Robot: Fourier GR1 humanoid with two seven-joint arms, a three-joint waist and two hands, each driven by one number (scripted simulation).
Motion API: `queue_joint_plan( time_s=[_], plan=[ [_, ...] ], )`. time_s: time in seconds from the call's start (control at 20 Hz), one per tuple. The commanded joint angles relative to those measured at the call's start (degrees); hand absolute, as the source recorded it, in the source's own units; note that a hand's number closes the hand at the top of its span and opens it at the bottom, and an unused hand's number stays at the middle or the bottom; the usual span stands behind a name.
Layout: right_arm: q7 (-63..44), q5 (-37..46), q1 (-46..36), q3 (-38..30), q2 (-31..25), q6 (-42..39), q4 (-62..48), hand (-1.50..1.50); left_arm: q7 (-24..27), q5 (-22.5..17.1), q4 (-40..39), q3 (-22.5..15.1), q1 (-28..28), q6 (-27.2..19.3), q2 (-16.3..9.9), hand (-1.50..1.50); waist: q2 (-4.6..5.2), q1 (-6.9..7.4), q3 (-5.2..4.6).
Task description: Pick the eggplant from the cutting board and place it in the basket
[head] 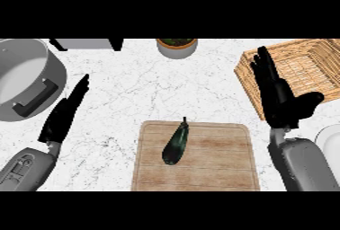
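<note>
Eggplant (176, 143): lay on the cutting board (219, 170), left of the board's centre, stem end toward the far edge, body slanted slightly; touched by neither hand.
Cutting board: wooden, sat on the white marble counter (133, 85) at the near edge, between the two forearms.
Basket (312, 67): woven, stood at the far right of the counter, well apart from the eggplant; near-left side partly hidden behind the right hand.
Right hand (282, 101): hung over the basket's near-left edge, right of the board; fingers straight and pointing away, thumb spread out to the right; held nothing.
Left hand (63, 117): showed left of the board, fingers straight and close together, pointing up and away; held nothing.
Pot (23, 81): grey, with a dark handle, at the far left beside the left hand.
Plant pot (176, 47): at the far edge, centre.
Plate (330, 139): white, cut off by the right edge, beside the right forearm.
</note>
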State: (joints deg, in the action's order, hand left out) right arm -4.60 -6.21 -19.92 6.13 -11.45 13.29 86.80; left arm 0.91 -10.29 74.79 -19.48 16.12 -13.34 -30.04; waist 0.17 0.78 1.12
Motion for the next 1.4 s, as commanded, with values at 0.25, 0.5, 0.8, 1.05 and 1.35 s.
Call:
queue_joint_plan(
  time_s=[0.25, 0.5, 0.8, 1.05, 1.35],
  plan=[
    [16.8, -17.5, -3.0, -15.4, 3.4, -10.4, -13.1, 1.5, -4.9, -8.5, 0.9, 9.9, -1.4, 0.7, -0.9, 0.0, 0.41, 1.07, -0.86],
    [16.9, 14.4, -8.4, 13.8, 8.1, -2.3, -13.7, -1.5, -8.2, -10.5, 0.8, 8.2, -0.4, 3.0, 1.4, 0.0, 0.0, 2.55, -1.21],
    [-1.4, 10.0, -21.7, 23.8, 11.3, 18.5, -17.2, -1.5, -7.5, -11.3, -2.4, 11.4, -0.1, 4.8, 0.5, 0.0, -0.1, 1.0, -1.2],
    [-25.7, 12.2, -31.9, 21.0, 8.9, 8.2, -16.9, -1.5, -7.3, -9.9, -2.1, 10.3, -1.6, 3.3, 2.4, 0.0, -0.76, -1.1, -1.31],
    [-42.7, 16.1, -41.8, 23.3, -4.6, -7.9, -25.7, -1.5, -9.1, -10.3, 0.8, 10.5, -3.0, 3.0, 1.4, 0.0, -1.2, -0.9, -1.36]
  ],
)
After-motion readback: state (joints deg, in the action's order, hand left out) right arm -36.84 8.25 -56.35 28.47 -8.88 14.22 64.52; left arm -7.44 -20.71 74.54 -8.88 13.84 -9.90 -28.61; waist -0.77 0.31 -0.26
